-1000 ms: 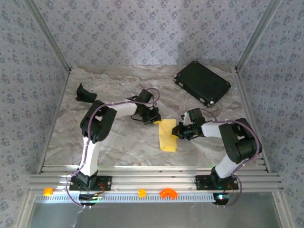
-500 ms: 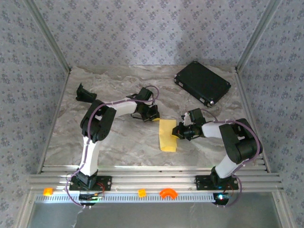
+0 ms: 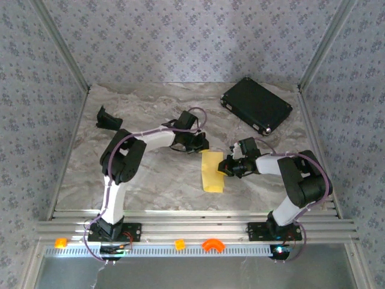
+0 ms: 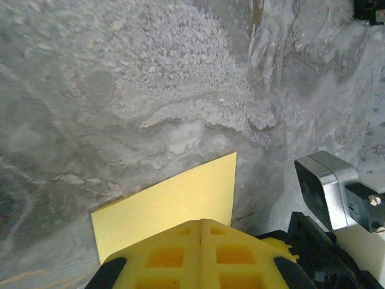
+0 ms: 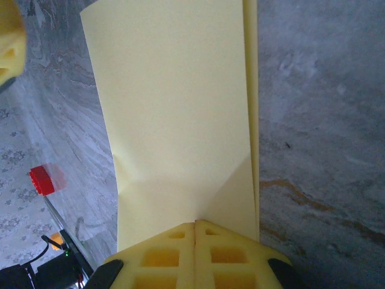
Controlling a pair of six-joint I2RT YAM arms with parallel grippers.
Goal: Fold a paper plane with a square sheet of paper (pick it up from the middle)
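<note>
Mid-table, between the two arms, we see the square sheet of paper (image 3: 212, 171) lying flat as a narrow pale-yellow strip, long axis near to far, already folded. Over the last second the left gripper (image 3: 201, 146) has slid right along the strip's far end, and the right gripper (image 3: 224, 167) has stayed at the strip's right edge. The sheet itself has barely shifted. We read that as the left arm lining up for a crease while the right pins the paper, so the plane is still early. On the left wrist view the yellow fingers (image 4: 174, 256) are pressed together with no gap, just over the far corner. On the right wrist view the fingers (image 5: 222, 253) are also fully closed and sit on the paper's edge, where two slanted creases meet. We can't tell whether paper is nipped between them. A black case (image 3: 257, 105) sits far right, well apart.
</note>
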